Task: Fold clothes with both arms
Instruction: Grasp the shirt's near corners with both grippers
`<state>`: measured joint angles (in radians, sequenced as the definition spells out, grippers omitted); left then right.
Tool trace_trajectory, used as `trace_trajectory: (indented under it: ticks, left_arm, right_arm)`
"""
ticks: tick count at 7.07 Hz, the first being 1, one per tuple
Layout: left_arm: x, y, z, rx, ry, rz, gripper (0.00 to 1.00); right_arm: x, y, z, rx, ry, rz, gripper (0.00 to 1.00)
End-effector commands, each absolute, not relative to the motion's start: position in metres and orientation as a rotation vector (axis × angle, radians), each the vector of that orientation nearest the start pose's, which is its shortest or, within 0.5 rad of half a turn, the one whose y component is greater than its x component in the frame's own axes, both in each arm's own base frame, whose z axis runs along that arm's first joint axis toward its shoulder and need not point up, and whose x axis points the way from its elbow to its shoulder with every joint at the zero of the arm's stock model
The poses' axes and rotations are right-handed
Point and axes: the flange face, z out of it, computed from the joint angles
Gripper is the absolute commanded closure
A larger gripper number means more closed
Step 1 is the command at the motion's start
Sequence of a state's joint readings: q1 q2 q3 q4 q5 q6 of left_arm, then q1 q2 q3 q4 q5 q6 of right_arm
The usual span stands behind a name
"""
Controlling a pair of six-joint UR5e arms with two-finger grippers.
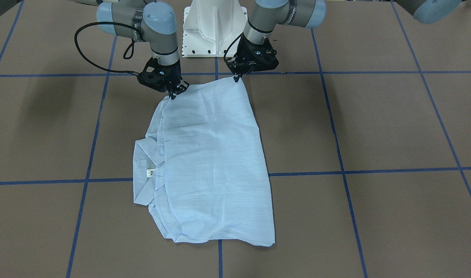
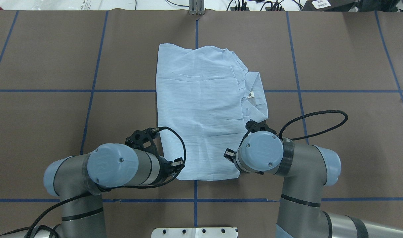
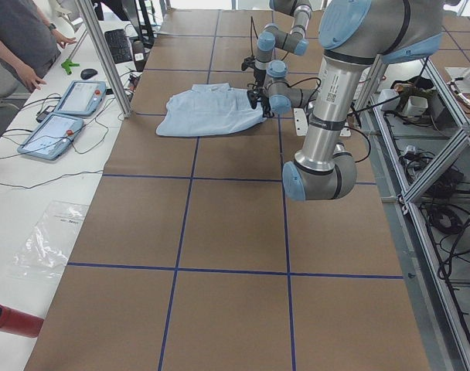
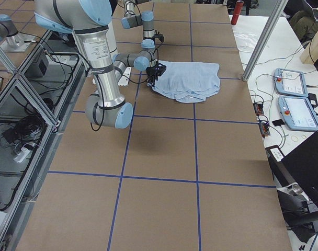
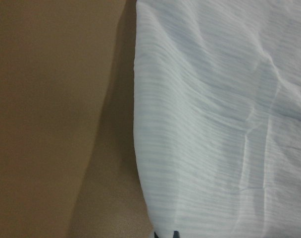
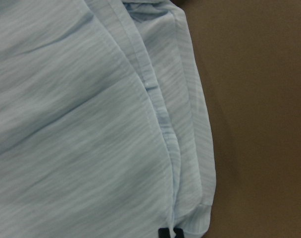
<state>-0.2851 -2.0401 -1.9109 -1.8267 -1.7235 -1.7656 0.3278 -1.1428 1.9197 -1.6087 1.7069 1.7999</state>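
The left black two-finger gripper (image 1: 235, 79) and right black two-finger gripper (image 1: 174, 94) each pinch a near corner of the pale-blue striped shirt (image 1: 214, 162) lying mid-way on the brown table (image 1: 374, 127), and should lift level and move together.

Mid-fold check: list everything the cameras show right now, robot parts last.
thin striped long-sleeved shirt: one, pale blue, folded flat mid-table, collar towards robot's right.
table cover: one, brown with blue tape grid.
flat control tablets: two, grey, side bench.
red cylinder: one, bench end.
person: one, grey top, beside bench.
pedestal base: one, white, between arms.
left gripper: one, black, shut on shirt's robot-side corner.
right gripper: one, black, shut on the other robot-side corner.
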Motion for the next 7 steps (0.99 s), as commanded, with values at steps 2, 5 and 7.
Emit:
trace_trajectory:
  ticks: [2,5,7]
  left_arm:
    - [0.523,-0.258,0.2,-0.145,1.072,-0.307,1.0]
    - [0.478,-0.192,0.154,-0.21,1.054,-0.21,1.0]
    - [0.454,-0.176,0.14,-0.252,1.043,-0.179,1.0]
  right_arm:
    - [-0.508,-0.282,0.26,-0.239,-0.796,0.42,1.0]
    - [-0.468,-0.229,0.219,-0.416,-0.877,0.345,1.0]
    - [-0.457,-0.22,0.208,-0.429,-0.903,0.328,1.0]
